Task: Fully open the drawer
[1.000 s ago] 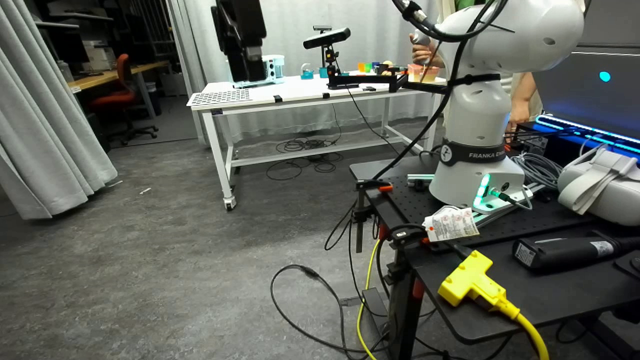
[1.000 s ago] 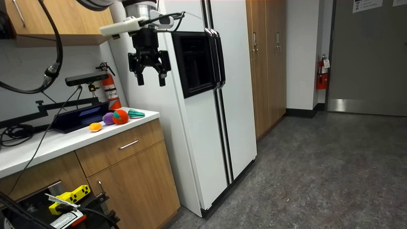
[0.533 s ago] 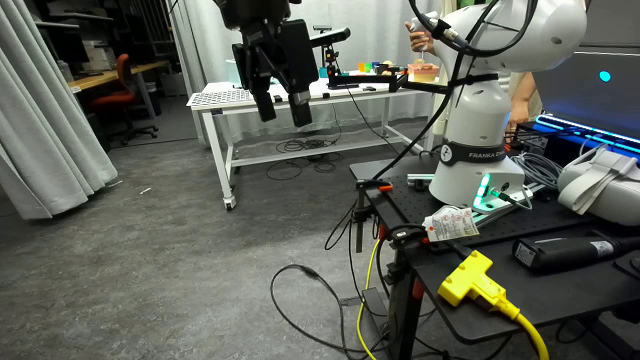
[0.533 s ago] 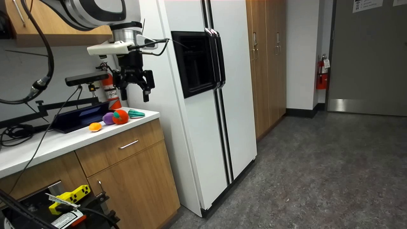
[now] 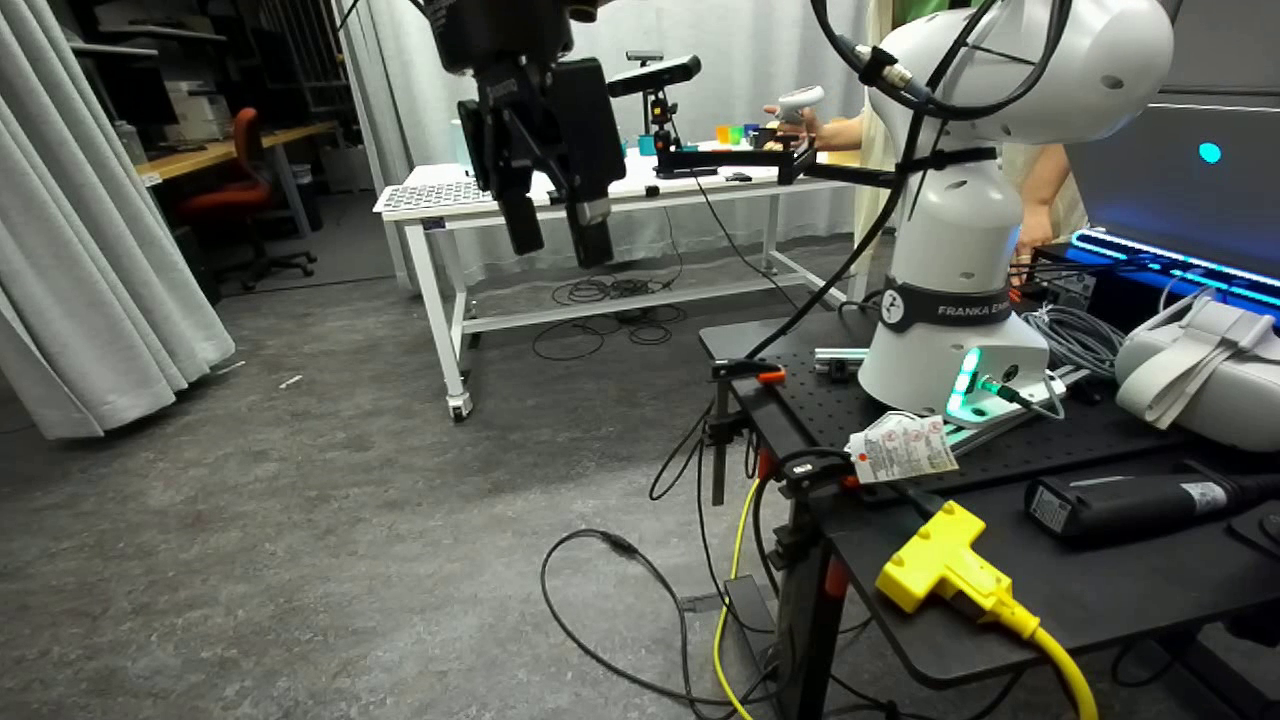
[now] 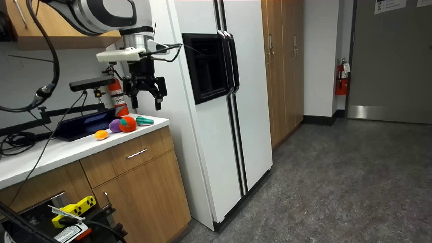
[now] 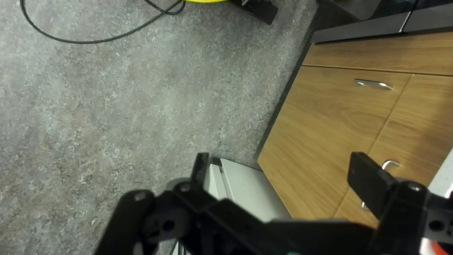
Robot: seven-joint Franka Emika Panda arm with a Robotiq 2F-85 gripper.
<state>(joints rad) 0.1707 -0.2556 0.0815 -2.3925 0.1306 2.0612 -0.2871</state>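
The drawer (image 6: 111, 165) is the light wood front with a silver bar handle (image 6: 136, 153) under the white counter top. It is closed, so its inside is hidden. In the wrist view the drawer front (image 7: 424, 131) is at the right, its handle partly covered by a finger. My gripper (image 6: 146, 104) is open and empty, pointing down, in the air in front of the counter's right end beside the fridge. It is higher than the handle and apart from it. The gripper also shows in an exterior view (image 5: 558, 242) and in the wrist view (image 7: 281, 163).
On the counter top (image 6: 67, 153) lie a red toy (image 6: 128, 124), a purple toy (image 6: 115, 126), an orange toy (image 6: 101, 135) and a green toy (image 6: 144, 120). A camera on an arm (image 6: 91, 83) stands behind. The white fridge (image 6: 168, 135) borders the drawer's right side. A cabinet door (image 6: 145, 195) is below.
The gripper first came down and towards the counter, then shifted slightly back towards the fridge. It stays open. The drawer has not moved. The person's hand with the controller has moved.
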